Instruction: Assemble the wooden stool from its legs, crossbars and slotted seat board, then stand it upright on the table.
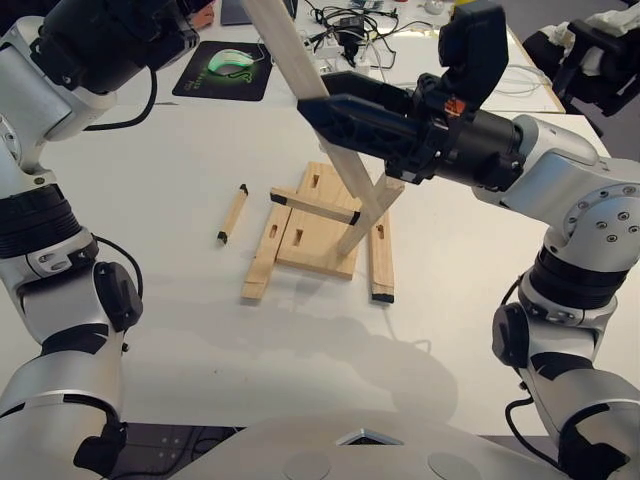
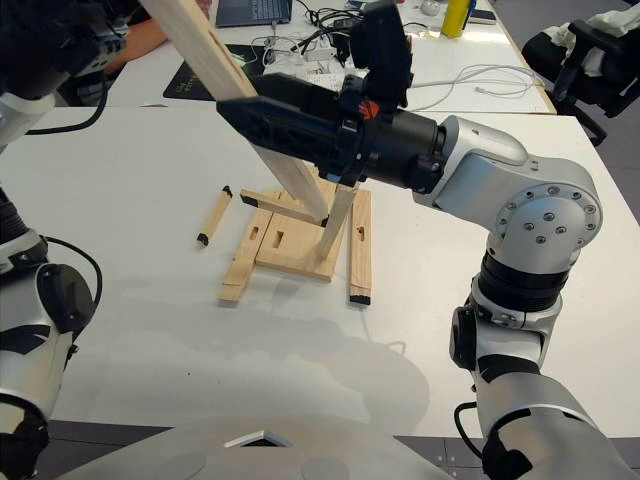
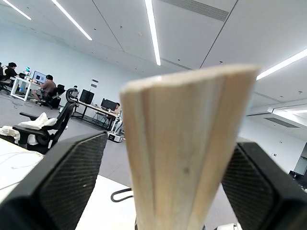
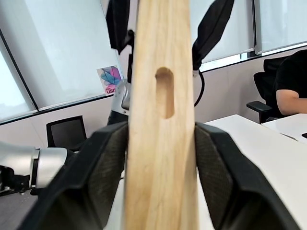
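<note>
My right gripper (image 4: 160, 139) squeezes the leg (image 1: 283, 50) by its flat sides. I think it is light, hard wood. My left gripper (image 3: 171, 141): the leg is between its fingers.

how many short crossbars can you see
2. One crossbar lies alone on the table, left of the seat board; the second crossbar crosses over the board's middle. More may be hidden behind the arm.
</note>
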Motion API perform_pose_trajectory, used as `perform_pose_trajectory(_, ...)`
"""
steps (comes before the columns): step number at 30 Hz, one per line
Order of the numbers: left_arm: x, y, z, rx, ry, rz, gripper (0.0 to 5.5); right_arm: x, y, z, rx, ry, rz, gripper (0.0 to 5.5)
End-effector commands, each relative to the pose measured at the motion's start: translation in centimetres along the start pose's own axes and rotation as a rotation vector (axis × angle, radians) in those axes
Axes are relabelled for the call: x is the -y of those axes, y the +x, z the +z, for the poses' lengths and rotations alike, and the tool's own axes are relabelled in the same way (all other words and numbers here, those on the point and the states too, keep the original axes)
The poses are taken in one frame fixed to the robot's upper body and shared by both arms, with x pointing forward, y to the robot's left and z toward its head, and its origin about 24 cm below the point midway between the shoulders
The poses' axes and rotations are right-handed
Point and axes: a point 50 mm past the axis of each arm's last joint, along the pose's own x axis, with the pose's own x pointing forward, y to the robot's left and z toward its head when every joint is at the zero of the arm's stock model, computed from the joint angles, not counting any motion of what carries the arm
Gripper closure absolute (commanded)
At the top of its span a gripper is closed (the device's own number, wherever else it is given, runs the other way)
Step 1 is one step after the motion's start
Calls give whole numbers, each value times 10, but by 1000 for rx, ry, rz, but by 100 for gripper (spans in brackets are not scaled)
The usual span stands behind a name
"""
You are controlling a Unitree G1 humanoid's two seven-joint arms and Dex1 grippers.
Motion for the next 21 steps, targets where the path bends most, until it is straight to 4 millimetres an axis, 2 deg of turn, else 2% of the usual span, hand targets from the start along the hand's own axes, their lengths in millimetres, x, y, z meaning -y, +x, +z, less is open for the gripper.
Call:
perform_pose_trajectory(1, 3, -1, 3, -53, -2, -12, 159, 0, -5, -1, -3, -17, -6, 332)
perform_pose_trajectory(5, -2, -5, -3, -109, -23, 1, 215, 1, -5, 0, 5, -20, -4, 332)
perform_pose_trajectory(7, -4, -6, -6, -124, -26, 5, 224, 0, -5, 0, 2, -21, 1, 332)
perform_pose_trajectory(15, -9, -10, -5, -155, -17, 20, 340, 0, -7, -3, -29, -25, 8, 332)
perform_pose_trajectory(21, -10, -18, -3, -211, 6, 38, 342, 1, -9, -3, -55, -40, -2, 332)
